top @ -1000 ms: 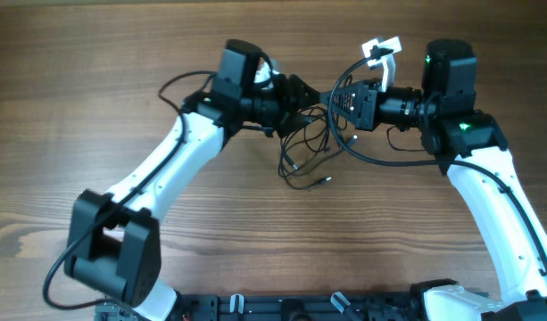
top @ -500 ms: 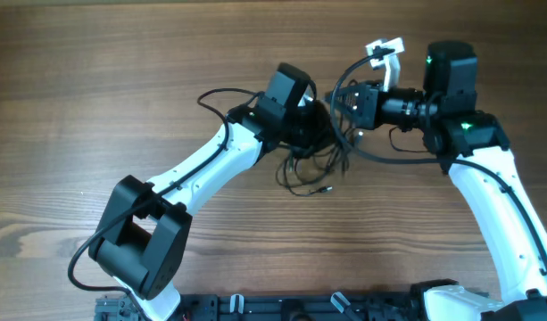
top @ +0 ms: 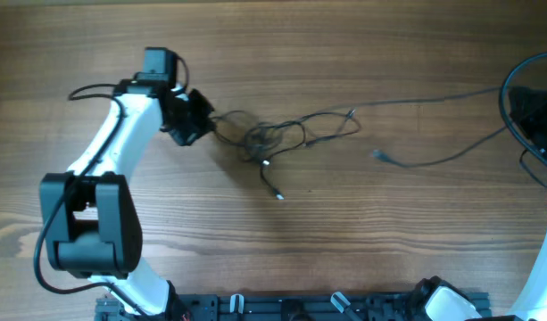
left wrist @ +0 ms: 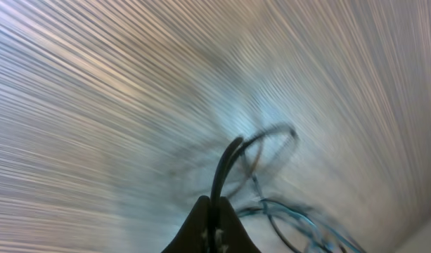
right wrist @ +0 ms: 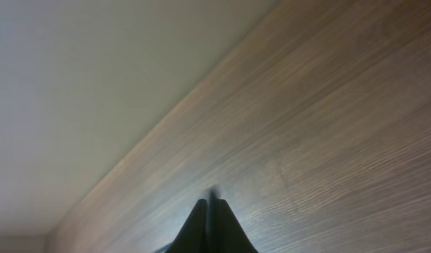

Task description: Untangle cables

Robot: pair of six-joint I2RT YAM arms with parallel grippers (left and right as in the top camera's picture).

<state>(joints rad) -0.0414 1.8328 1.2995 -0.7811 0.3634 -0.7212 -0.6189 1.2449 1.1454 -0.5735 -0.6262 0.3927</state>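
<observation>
The thin black cables [top: 264, 138] lie as a loose knot at the middle of the table, and two strands stretch right towards the right arm [top: 536, 116] at the frame's edge. One free plug [top: 279, 195] lies below the knot and another [top: 378, 154] to its right. My left gripper [top: 202, 120] sits just left of the knot. In the left wrist view it [left wrist: 216, 209] is shut on a black cable [left wrist: 226, 165] that loops out ahead, blurred. My right gripper [right wrist: 211, 204] is shut, with a thin dark cable strand poking out between its tips.
The wooden table [top: 344, 250] carries nothing but the cables. The arm bases [top: 327, 308] line the front edge. A thicker black wire [top: 514, 76] loops beside the right arm. The right wrist view shows the table's edge [right wrist: 166, 119] and a pale wall beyond.
The left gripper shut on a cable and swung far left. The right arm pulled away to the right edge. The bundle, bunched between them before, now lies stretched across the table.
</observation>
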